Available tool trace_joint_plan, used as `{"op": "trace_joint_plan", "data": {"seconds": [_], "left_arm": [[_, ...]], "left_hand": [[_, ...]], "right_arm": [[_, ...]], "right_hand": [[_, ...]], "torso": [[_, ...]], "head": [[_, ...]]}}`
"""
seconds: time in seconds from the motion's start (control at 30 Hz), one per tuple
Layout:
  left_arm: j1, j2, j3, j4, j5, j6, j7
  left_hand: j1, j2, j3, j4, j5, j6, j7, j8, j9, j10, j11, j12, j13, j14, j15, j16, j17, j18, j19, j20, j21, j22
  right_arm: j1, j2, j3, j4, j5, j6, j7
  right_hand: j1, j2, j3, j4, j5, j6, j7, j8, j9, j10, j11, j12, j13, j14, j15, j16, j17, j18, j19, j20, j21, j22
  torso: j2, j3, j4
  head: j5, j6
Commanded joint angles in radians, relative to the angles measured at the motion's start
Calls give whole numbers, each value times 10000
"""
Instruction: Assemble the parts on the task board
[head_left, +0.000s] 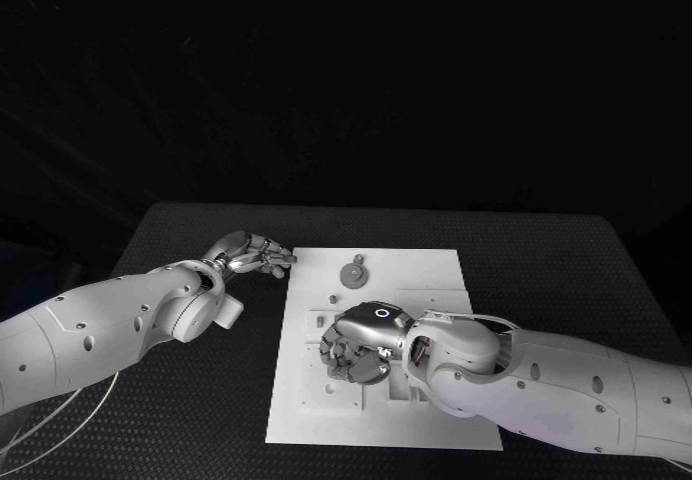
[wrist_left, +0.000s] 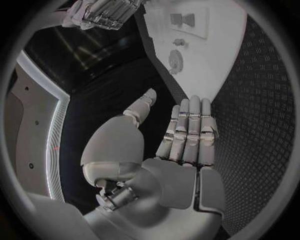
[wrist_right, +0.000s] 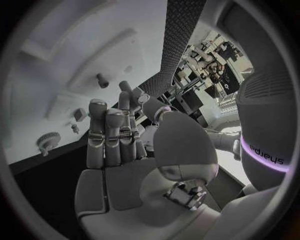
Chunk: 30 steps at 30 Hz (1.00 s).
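While the white task board lies in the middle of the black counter, both arms are reached in over it from either side. The left robot hand is held over the counter just beside the board's left far corner; in the left wrist view its fingers are seen stretched out side by side with the thumb set apart, and nothing is held in it. The right robot hand is held over the middle of the board, palm down, and much of the board's centre is covered by it in the head view. In the right wrist view its fingers are seen upright and slightly apart, with a small part held between them and the thumb.

A round toothed part is seen on the far half of the board, clear of both hands; in the left wrist view the same part lies past the left fingertips. Further small parts are made out on the board in the right wrist view, among them a toothed piece near the board's edge. Recesses are seen in the board's near half, partly hidden by the right robot hand. Whether the small parts lie loose or stand in sockets cannot be told, and their shapes are hard to make out.
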Motion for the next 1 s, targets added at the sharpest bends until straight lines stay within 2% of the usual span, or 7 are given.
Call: {"op": "trace_joint_plan", "data": {"seconds": [0.03,0.6,1.0], "left_arm": [[8,17,7,18,24,99,94],[8,38,7,19,24,110,92],[8,33,7,16,24,107,97]], "left_hand": [[-10,63,-42,17,-38,-74,-19,57,-16,-10,53,-27,-10,48,24,-41,12,-28,1,38,64,-17],[-11,63,-43,16,-38,-75,-19,60,-19,-8,53,-26,-16,50,24,-56,32,-28,1,38,65,-23],[-11,63,-42,16,-38,-76,-19,63,-22,-8,53,-26,-20,52,24,-66,47,-28,1,38,66,-27]], "right_arm": [[-67,75,-9,6,117,447,210],[-224,231,-64,-99,92,668,275],[-229,222,-68,-182,-345,404,180]], "right_hand": [[-4,94,-5,-2,47,106,62,18,246,25,-6,-14,15,-36,-66,1,13,681,-29,-54,51,198],[-5,110,-9,-5,47,97,65,11,258,14,-3,-24,41,-43,-62,-8,15,681,-45,-53,47,198],[1,111,-13,-7,47,95,64,9,267,11,-2,-27,58,-44,-62,-10,17,681,-50,-53,48,199]], "torso": [[3,8,-12],[0,7,-1],[-2,2,-2]], "head": [[42,-35],[98,-120],[94,-123]]}}
